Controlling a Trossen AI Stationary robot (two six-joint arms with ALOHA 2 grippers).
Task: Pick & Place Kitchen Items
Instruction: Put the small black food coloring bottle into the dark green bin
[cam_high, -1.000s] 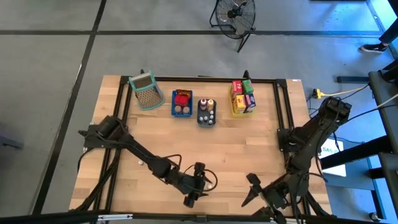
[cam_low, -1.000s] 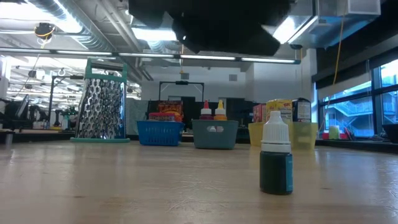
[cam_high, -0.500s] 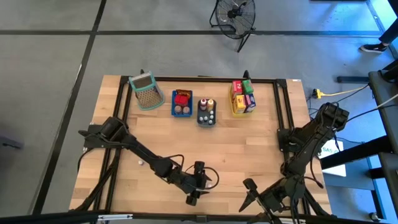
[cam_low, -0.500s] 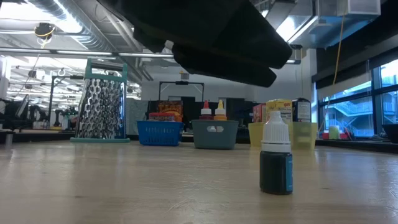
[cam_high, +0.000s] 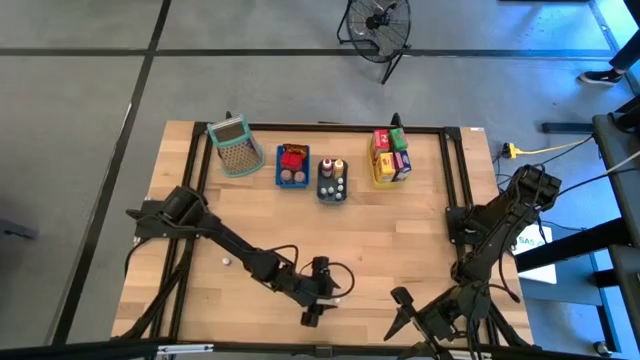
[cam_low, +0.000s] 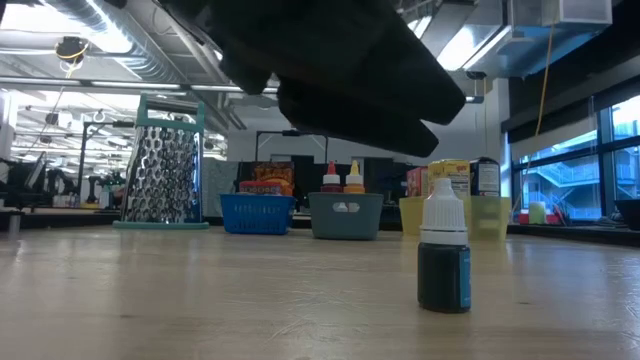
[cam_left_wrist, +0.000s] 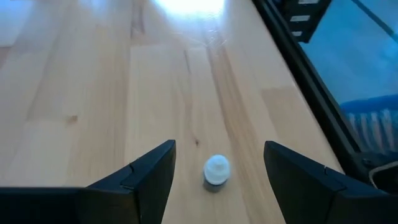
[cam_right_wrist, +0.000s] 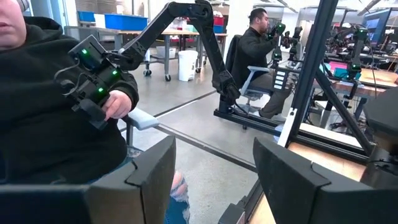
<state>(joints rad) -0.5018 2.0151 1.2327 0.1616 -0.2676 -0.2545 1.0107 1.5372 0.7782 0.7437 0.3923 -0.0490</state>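
The wooden counter (cam_high: 330, 230) carries a far row of storage, a metal box grater, then blue (cam_high: 292, 166), grey (cam_high: 332, 180) and yellow (cam_high: 390, 158) trays already holding sorted groceries, so the near half stays free for picking. The left gripper (cam_high: 318, 300) hangs low over the near edge, fingers (cam_left_wrist: 149, 174) spread and holding nothing, while the right gripper (cam_high: 400, 312), also open-fingered and empty, waits off the near right edge. A small white-capped bottle (cam_left_wrist: 216, 170) stands upright on the near counter between the left fingers, not yet touched, seemingly lined up for a grasp.

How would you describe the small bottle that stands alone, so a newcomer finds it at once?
Look at the table's near edge, far from the trays at the back. The bottle stands alone there under the left gripper: dark green, white-capped.
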